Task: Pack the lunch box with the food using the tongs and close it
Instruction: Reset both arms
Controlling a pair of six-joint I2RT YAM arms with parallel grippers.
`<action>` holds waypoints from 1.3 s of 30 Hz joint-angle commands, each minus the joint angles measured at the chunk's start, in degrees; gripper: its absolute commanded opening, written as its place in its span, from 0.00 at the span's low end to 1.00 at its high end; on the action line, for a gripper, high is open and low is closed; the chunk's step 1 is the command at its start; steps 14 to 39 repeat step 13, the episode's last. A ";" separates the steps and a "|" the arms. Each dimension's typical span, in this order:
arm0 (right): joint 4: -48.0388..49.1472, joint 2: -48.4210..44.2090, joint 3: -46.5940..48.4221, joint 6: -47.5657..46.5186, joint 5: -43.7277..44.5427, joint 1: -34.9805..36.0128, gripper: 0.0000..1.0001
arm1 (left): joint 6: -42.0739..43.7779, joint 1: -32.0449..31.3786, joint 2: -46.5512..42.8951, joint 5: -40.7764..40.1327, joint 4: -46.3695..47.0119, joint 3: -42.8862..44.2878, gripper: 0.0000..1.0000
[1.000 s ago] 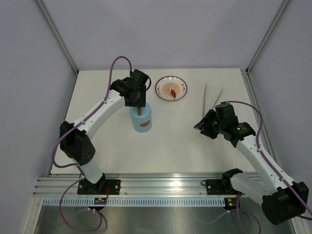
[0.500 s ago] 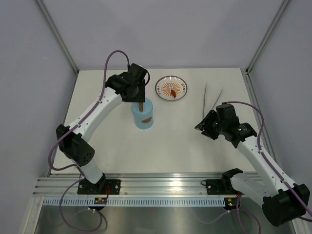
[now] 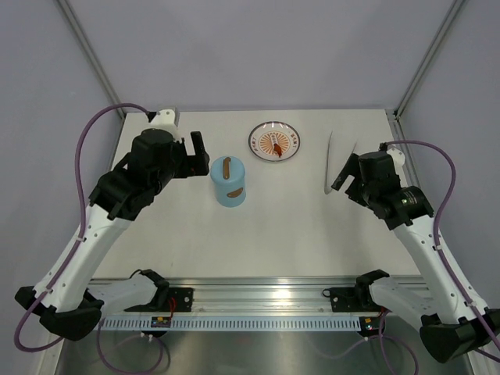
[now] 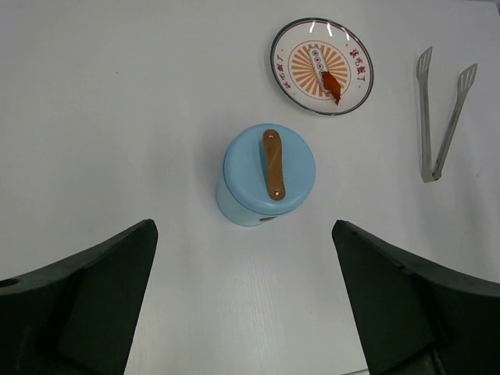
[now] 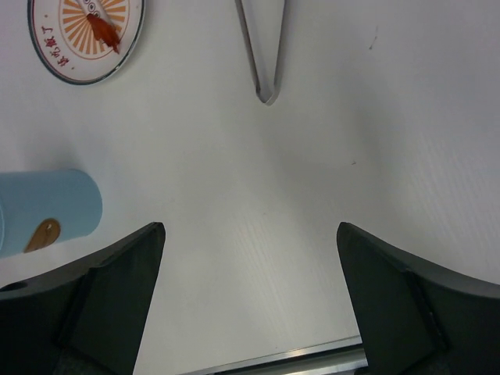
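My left claw (image 3: 194, 156) is spread wide and empty; my right claw (image 3: 344, 170) is just as wide and holds nothing. At the centre of the left wrist view the lunch box (image 4: 234, 209) stands upright on the table (image 4: 117, 117), with its lid (image 4: 295, 168) on. Above it, toward upper right, the plate (image 4: 285, 74) carries one red-orange piece (image 4: 331, 83), food I think. The tongs (image 4: 437, 117) lie flat at the right edge, well apart from both claws.

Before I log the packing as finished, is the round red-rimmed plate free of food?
No, a small red-orange food piece lies on the round red-rimmed plate, seen in the left wrist view.
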 commanded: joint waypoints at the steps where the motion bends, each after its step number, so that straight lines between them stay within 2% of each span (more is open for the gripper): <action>1: -4.09 -0.66 3.02 -4.19 10.89 -0.33 1.00 | 2.33 -0.08 -3.02 -0.90 5.59 -3.86 0.99; 9: -6.02 -0.22 4.78 -4.90 16.09 -0.33 0.99 | 3.21 -0.08 -5.32 -2.92 6.21 -9.14 0.99; 39: -5.93 -0.49 4.43 -4.81 15.30 -0.33 1.00 | 2.51 -0.08 -4.27 -1.17 6.65 -9.06 0.99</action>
